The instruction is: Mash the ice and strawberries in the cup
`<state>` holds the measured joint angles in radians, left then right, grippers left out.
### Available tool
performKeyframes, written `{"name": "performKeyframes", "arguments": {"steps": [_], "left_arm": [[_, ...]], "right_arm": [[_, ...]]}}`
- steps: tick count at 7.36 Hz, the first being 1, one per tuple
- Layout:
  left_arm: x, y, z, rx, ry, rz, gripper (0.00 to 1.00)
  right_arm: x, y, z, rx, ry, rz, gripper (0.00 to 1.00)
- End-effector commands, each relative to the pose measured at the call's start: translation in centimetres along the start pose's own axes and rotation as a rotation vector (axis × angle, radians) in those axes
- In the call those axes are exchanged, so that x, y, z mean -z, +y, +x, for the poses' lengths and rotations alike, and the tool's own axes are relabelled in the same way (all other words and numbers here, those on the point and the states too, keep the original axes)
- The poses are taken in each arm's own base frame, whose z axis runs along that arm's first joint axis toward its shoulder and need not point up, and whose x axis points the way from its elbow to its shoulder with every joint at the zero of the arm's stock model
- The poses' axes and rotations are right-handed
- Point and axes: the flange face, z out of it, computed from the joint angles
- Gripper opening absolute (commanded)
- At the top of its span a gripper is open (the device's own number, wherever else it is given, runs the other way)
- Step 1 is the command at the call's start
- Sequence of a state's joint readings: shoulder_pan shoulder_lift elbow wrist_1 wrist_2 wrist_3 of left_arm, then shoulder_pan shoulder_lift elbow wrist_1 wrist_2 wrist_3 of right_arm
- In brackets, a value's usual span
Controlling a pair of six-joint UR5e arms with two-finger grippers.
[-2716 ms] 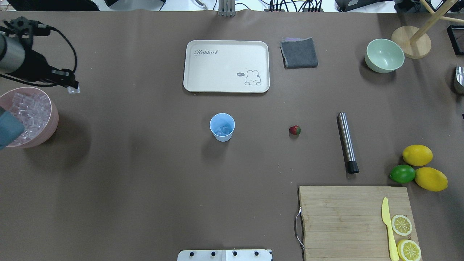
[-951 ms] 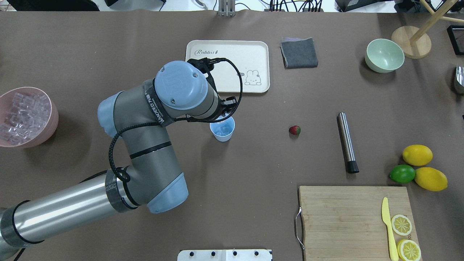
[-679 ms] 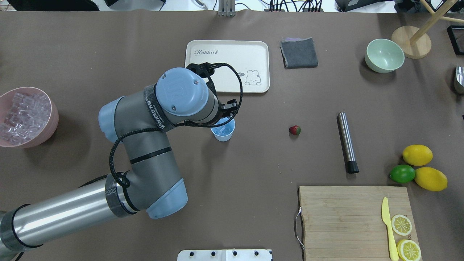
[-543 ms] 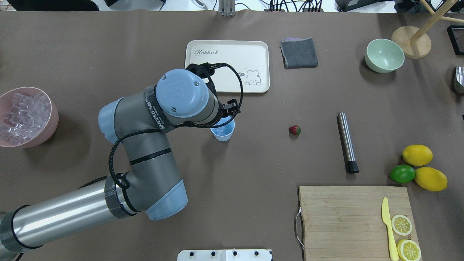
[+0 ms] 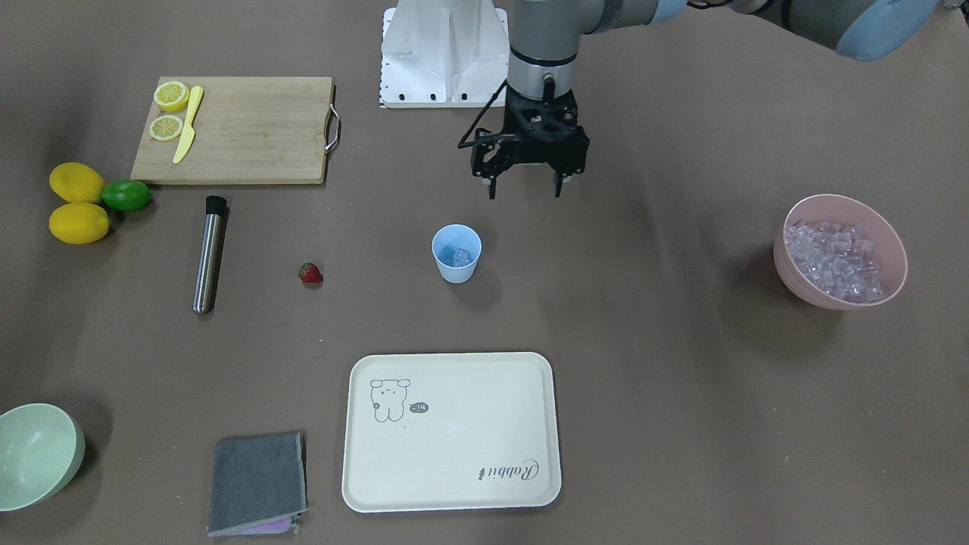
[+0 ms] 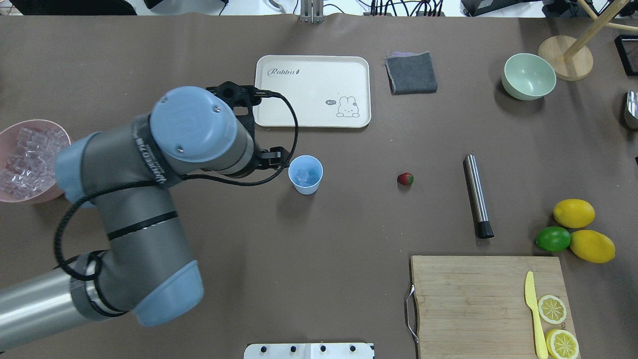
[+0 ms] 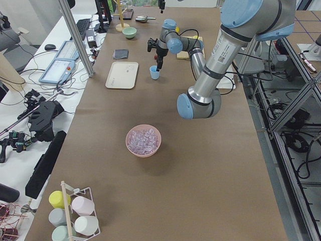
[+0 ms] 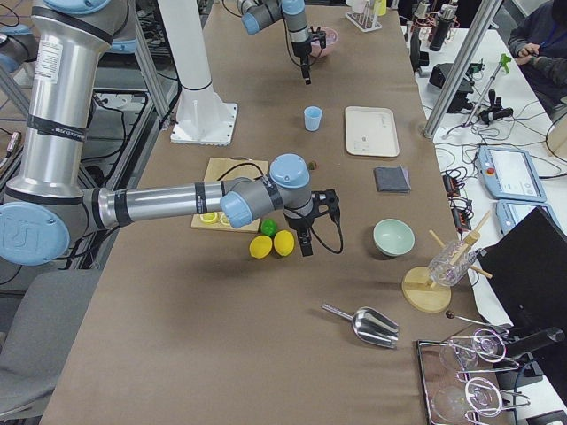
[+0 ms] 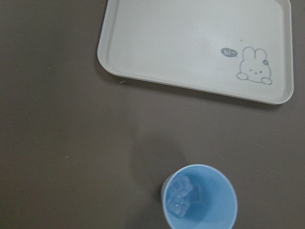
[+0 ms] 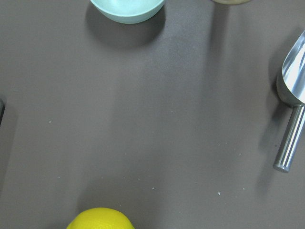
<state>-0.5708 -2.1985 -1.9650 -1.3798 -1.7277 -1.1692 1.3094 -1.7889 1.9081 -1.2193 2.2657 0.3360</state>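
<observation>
Some ice cubes (image 9: 183, 196) lie in the light-blue cup (image 5: 456, 271) mid-bench. The left gripper (image 5: 525, 194) hangs beside it, jaws wide apart and empty, the cup outside them.

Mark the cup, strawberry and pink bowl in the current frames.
cup (image 6: 305, 190): overhead view, on the outer wall below the rim.
strawberry (image 6: 405, 179): overhead view, on the red body.
pink bowl (image 5: 892, 246): front-facing view, on the bare inner wall.
</observation>
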Motion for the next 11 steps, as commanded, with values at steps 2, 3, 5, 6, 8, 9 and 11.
{"name": "performKeyframes", "arguments": {"steps": [2, 3, 5, 6, 8, 9, 11], "left_arm": [[3.8, -7.8, -15.4, -0.151, -0.049, -0.043, 1.00], [4.2, -9.7, -21.7, -0.233, -0.063, -0.083, 1.00], [4.6, -10.8, -36.9, -0.244, -0.074, -0.178, 1.00], [5.5, -10.1, -44.1, -0.266, -0.097, -0.197, 0.99], [5.7, -8.8, -57.8, -0.270, -0.144, -0.260, 1.00], [6.3, -8.2, -62.5, -0.299, -0.146, -0.274, 0.99], [7.6, -5.2, -68.9, -0.173, -0.042, -0.249, 0.99]], "right_arm": [[-0.5, 0.2, 0.5, -0.025, 0.010, -0.027, 1.00], [-0.5, 0.2, 0.7, -0.029, 0.014, -0.026, 1.00], [-0.4, 0.6, 1.1, -0.035, 0.020, -0.028, 1.00], [-0.5, 0.6, 1.2, -0.040, 0.022, -0.033, 1.00], [-0.2, 0.5, 1.0, -0.039, 0.028, -0.025, 1.00], [0.0, 0.1, 0.9, -0.031, 0.038, -0.012, 1.00], [0.6, -0.6, 0.1, -0.061, 0.036, -0.020, 1.00]]}}
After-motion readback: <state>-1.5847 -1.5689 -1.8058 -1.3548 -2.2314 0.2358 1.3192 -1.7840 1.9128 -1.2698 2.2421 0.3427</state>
